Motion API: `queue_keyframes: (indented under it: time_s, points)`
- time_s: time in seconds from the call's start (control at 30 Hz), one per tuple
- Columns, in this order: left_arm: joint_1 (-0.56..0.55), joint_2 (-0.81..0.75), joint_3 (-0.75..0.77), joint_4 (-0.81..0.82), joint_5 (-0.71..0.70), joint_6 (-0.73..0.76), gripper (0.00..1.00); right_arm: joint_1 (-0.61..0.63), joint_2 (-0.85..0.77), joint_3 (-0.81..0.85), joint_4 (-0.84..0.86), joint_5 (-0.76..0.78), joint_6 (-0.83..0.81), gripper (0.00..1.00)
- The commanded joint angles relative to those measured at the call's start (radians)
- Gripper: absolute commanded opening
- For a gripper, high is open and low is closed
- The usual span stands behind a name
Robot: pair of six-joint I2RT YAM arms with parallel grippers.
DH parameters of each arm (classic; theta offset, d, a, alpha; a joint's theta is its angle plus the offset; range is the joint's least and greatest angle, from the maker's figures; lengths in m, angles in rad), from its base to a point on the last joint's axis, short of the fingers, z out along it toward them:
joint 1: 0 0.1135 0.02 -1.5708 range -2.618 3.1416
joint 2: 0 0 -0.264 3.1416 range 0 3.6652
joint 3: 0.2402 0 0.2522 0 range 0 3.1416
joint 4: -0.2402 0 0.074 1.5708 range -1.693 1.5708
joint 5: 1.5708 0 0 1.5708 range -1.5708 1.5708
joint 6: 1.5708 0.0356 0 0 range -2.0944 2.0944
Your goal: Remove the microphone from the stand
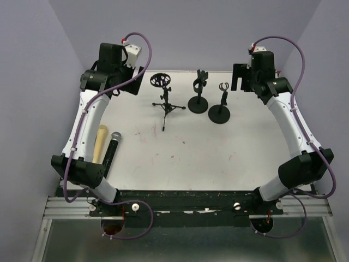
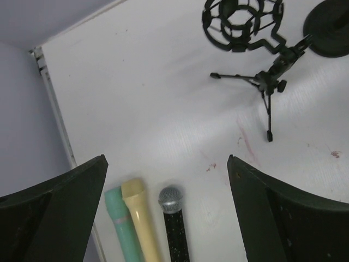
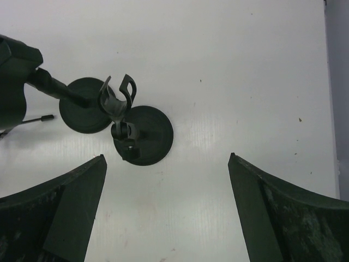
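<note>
Microphone lies on the table — seemingly beside two others — left pincer and right pincer spread.

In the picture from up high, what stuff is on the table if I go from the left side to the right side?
cream microphone → black microphone with a silver head → tripod stand with a round cage on top → first round-base stand → second round-base stand
</note>
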Motion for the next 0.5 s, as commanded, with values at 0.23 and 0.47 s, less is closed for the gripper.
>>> queue_keyframes:
  time_s: [0.23,0.47]
  points:
    - [0.064,-0.155,-0.255,-0.143,0.053,-0.068,0.99,0.001,-0.006,-0.027,0.138,0.010,0.024,1.00]
    - [0.065,-0.113,-0.130,-0.175,0.273,-0.130,0.99,0.001,0.061,0.070,0.146,-0.002,0.056,1.00]
